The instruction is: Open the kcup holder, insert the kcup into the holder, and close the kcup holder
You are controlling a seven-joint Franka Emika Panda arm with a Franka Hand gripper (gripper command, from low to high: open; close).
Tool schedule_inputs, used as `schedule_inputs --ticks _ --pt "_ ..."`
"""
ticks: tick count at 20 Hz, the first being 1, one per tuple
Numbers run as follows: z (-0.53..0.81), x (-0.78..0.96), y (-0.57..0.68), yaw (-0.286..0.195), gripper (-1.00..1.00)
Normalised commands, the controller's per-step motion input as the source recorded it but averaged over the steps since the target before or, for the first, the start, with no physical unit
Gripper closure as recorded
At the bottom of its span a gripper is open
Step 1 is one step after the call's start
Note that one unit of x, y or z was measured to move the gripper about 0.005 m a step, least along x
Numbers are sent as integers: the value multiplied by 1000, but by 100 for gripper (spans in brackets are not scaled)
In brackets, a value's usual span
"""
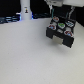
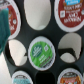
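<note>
Where the exterior view takes in the pale table, the kcup holder sits toward the exterior view's right and far side, a black box with its tray of round slots facing up and coloured pod tops showing in it. The white robot arm comes down from the upper edge directly over the holder, and its gripper hangs just above the tray; at this size the fingers are a blur, so whether they are spread or pinched cannot be told there. The robot's white base stands well apart, toward the exterior view's left at the back edge. In the wrist view, the camera looks straight down onto the black tray, and the kcup with its green top sits seated in a round slot in the middle of the picture. Red-and-white-topped pods fill neighbouring slots, while the openings on either side of the green pod show pale and unfilled. A blurred teal shape intrudes at one edge; no fingertips can be made out clearly, so the grasp state stays unknown here too.
</note>
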Motion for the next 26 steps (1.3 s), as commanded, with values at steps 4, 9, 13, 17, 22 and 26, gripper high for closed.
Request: schedule_inputs --ticks 4,9,13,17,22,26 --pt "132 554 -321 53 -100" --pt "106 565 -311 55 -100" --pt "79 604 -262 54 -100" --pt "90 600 -164 68 -100" --pt "-15 693 -52 70 -100" --pt "-97 710 31 84 -100"
